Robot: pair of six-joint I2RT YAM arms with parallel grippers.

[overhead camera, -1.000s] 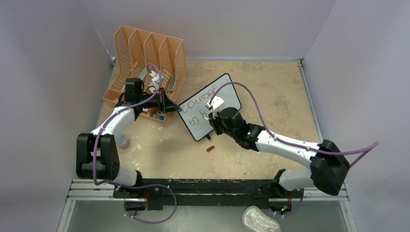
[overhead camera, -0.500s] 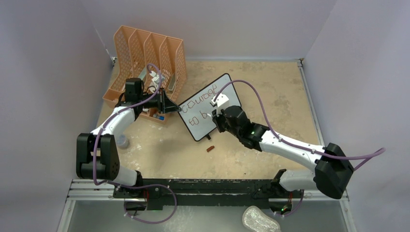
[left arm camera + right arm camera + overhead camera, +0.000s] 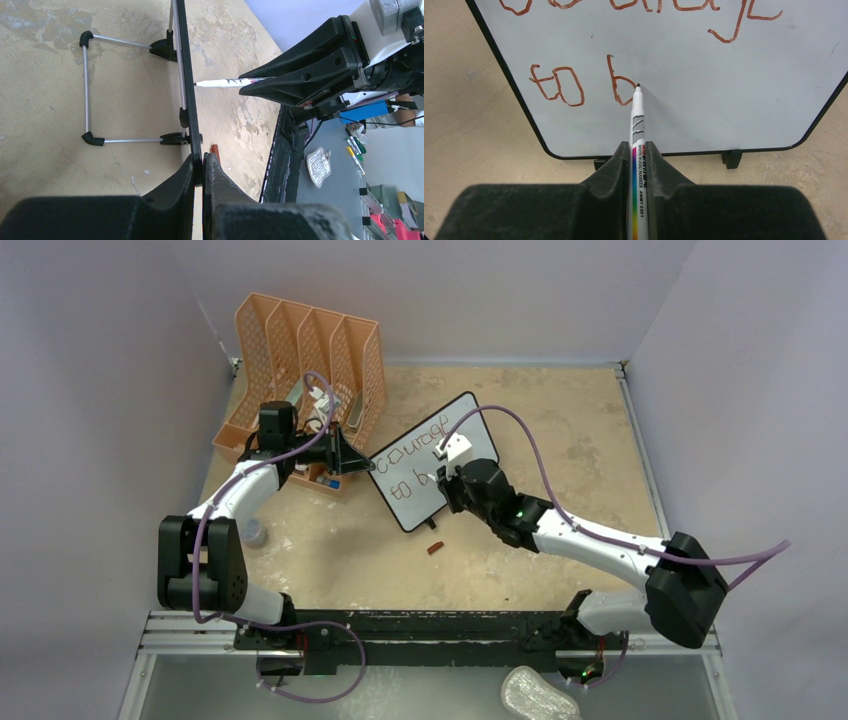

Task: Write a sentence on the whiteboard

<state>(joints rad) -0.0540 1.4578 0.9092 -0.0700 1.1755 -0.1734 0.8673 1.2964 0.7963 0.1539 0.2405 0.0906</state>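
Table (image 3: 570, 440): one, sandy, lying bare to the right of and behind the board.
File organizer (image 3: 300, 340): one, orange, standing at the far left.
Whiteboard (image 3: 724, 90): one, standing mid-table on two black feet (image 3: 731, 159).
Left gripper (image 3: 198, 167): pinching the board's frame edge, fingers pressed onto it.
Right gripper (image 3: 638, 150): clamping one marker (image 3: 637, 120), whose tip is touching the board beside the "b".
Sentence (image 3: 613, 80): two reddish lines, the lower one reading "to b".
Small red piece (image 3: 434, 548): one, lying near the board's bottom corner.
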